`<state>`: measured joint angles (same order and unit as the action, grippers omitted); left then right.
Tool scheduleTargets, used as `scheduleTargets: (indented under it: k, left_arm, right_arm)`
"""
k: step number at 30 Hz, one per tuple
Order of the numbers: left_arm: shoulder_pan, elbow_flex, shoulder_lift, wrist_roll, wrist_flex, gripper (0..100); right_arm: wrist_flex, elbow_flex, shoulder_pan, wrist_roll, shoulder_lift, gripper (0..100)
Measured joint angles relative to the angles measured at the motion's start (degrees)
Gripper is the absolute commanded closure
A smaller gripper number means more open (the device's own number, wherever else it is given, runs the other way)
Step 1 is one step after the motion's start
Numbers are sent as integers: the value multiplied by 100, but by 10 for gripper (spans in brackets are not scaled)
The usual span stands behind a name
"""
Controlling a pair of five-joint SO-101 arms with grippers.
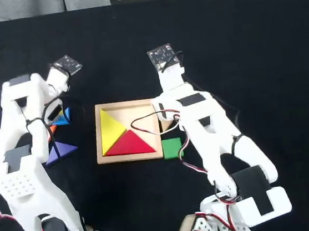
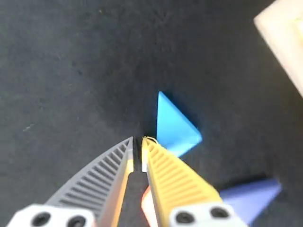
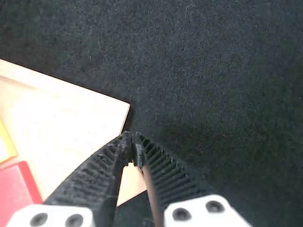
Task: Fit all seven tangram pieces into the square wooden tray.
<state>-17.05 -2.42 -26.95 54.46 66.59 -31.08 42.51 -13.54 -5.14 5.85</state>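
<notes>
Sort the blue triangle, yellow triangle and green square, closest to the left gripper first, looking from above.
1. Blue triangle, right beside the left gripper.
2. Yellow triangle, inside the tray's left half.
3. Green square, outside the tray's right edge.

I can read no text, number, label or sign in any of my views. The small dark boards at my wrists, one in the upper left of the high view [image 1: 67, 63] and one near its upper middle [image 1: 163, 55], carry pale specks too small to make out.
</notes>
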Motion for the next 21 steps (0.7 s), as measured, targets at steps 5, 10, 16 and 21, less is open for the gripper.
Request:
scheduleTargets:
  k: [5,10,16,21]
  left_arm:
    - [53,-1099,9,35,1275,923]
    - [264,-1503,-105,70,1820,798]
    - [246,-1574,-695,343,1653,795]
    - [246,-1591,-879,343,1591,795]
  right_arm:
    - [0,0,0,0,0,986]
    - [0,0,0,0,0,986]
    - [0,0,0,0,0,986]
    - [0,0,0,0,0,986]
